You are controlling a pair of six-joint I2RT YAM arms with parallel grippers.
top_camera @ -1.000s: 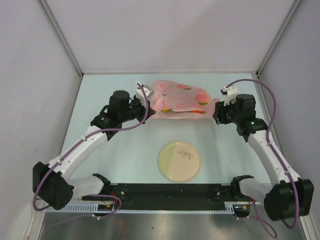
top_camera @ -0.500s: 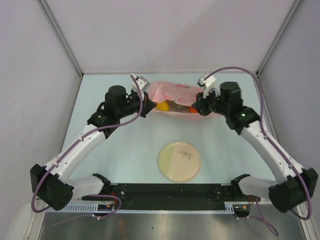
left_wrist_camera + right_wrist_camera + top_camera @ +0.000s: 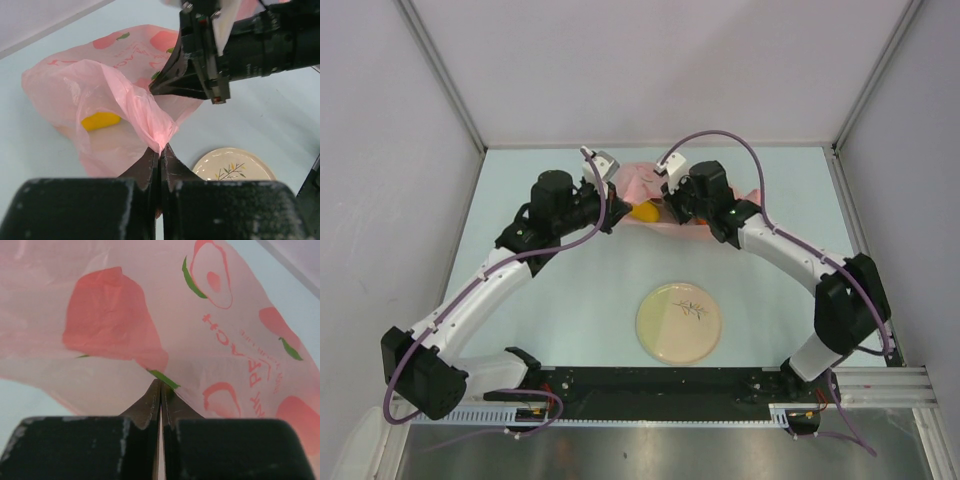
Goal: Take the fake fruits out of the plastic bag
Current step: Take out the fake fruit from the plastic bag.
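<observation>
A: How far is the work with the thin translucent pink plastic bag with the printed peaches [image 3: 640, 185]?

B: I think it is at the very start. The bag lies at the far middle of the pale blue-green desk [image 3: 570, 290]. No fruit lies out on the desk or on the round cream plate with the dark twig drawing [image 3: 650, 340], which stands well apart on the near side.

A: Do you see any of the fake fruits?

B: Only two, a small yellow oblong plastic fruit [image 3: 101, 120] and part of an orange-red one by the right arm. In the left wrist view the yellow one sits inside the bag, under the lifted film near the mouth. From above the same fruit [image 3: 645, 211] shows at the left end of the bag. The others are hidden by the film and by the right arm [image 3: 790, 255], so I cannot say how many are inside.

A: So everything is left to do?

B: In my judgement, yes. The mouth must be opened wider and each fruit must come out.

A: And the jaws?

B: The left jaws are clenched with no gap between them. They pinch a fold of the pink film at the left end of the bag and hold it up a little. The right jaws are also pressed together. In the right wrist view nothing is caught at their tips, and the film lies smooth beyond them.

A: Two grips on one bag, then?

B: No, only the left on the bag, none on a fruit
</observation>
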